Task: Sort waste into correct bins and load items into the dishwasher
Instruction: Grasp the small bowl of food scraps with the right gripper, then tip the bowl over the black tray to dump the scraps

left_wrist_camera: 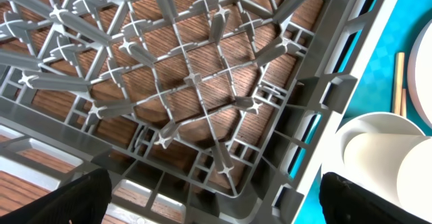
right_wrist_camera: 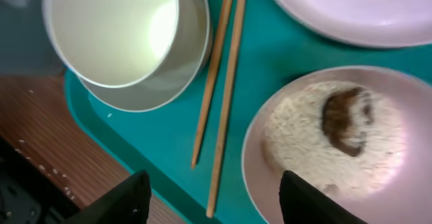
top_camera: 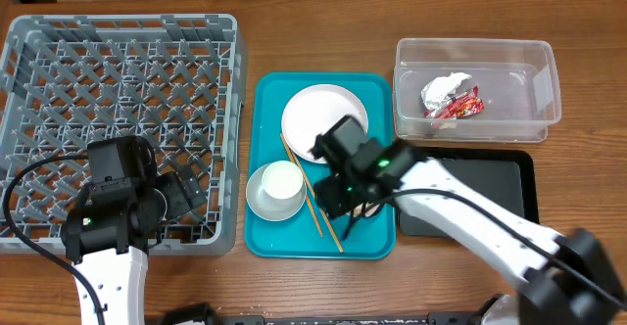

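The grey dish rack [top_camera: 118,80] stands at the left. On the teal tray [top_camera: 266,119] lie the white plate [top_camera: 318,110], the bowl [top_camera: 265,203] with the cup [top_camera: 282,180] in it, and the chopsticks [top_camera: 315,208]. My right gripper [right_wrist_camera: 216,200] is open above the tray's front, straddling the chopstick tips [right_wrist_camera: 223,82] and the edge of the pinkish dish [right_wrist_camera: 260,150], which holds rice [right_wrist_camera: 297,140] and a brown scrap [right_wrist_camera: 345,119]. The wrapper [top_camera: 451,97] lies in the clear tub [top_camera: 475,51]. My left gripper [left_wrist_camera: 216,204] is open and empty over the rack's front right corner [left_wrist_camera: 189,82].
The black tray [top_camera: 500,183] lies at the right, in front of the clear tub, with my right arm across its left part. The bowl and cup also show at the right of the left wrist view [left_wrist_camera: 378,156]. Bare wooden table lies round everything.
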### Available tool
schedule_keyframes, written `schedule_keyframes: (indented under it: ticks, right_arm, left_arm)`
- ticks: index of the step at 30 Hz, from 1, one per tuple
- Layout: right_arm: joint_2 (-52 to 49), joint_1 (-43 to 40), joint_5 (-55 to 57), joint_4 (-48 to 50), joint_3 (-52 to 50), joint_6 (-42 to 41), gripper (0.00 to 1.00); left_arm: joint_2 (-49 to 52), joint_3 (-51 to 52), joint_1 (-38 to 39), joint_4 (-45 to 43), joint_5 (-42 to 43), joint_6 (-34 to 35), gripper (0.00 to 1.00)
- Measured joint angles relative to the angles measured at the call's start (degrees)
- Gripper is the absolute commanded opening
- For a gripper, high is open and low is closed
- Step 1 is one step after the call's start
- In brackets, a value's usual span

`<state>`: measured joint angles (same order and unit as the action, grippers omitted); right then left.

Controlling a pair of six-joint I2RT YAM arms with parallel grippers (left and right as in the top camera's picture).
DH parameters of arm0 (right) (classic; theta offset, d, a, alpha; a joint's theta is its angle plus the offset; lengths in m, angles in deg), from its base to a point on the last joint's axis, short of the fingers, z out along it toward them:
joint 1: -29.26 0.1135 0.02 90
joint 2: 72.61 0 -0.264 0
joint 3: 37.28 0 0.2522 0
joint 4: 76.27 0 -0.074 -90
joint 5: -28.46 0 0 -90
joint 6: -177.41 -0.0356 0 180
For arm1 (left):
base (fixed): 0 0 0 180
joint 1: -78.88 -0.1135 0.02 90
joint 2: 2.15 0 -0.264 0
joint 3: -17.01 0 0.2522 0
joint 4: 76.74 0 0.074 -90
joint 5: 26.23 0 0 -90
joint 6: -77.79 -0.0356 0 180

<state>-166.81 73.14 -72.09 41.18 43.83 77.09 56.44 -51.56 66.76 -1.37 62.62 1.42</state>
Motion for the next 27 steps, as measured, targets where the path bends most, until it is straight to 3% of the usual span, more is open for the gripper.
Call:
schedule_keyframes:
  ticks: [1,3,5,8,16,19,22,27]
  right_arm:
    - [-2.49,0.61,0.96,1.79,-0.11,-0.94,0.4]
    - [-6.71,1.01,1.81,4.04,-0.17,-2.64,0.26]
    - [-10.01,1.01,2.51,4.68,-0.31,-3.87,0.23]
    - [-10.67,1.01,4.15,4.87,-0.46,-5.16,0.04]
    - [-9.16,1.07,7.54,-0.59,2.56,-6.88,0.04]
    - [-4.35,-1.31,6.21,-2.6,4.98,-9.22,0.04]
    - [4.59,-11.17,1.75,-5.25,6.34,-13.55,0.04]
    - [6.49,-27.89,-9.92,-8.0,5.18,-15.3,0.04]
  left_arm:
    - [0.0,0.0,0.02,0.02,0.0,0.02,1.0]
    - [0.02,0.0,0.0,0.02,0.0,0.02,1.0]
    - [0.04,0.0,0.0,0.07,0.0,0.0,1.0]
    - [0.04,0.0,0.0,0.11,0.0,0.0,1.0]
    - [0.04,0.0,0.0,0.11,0.0,0.0,1.0]
    - [0.04,0.0,0.0,0.15,0.0,0.0,1.0]
    - [0.04,0.0,0.0,0.15,0.0,0.0,1.0]
    - [0.04,0.0,0.02,0.13,0.0,0.0,1.0]
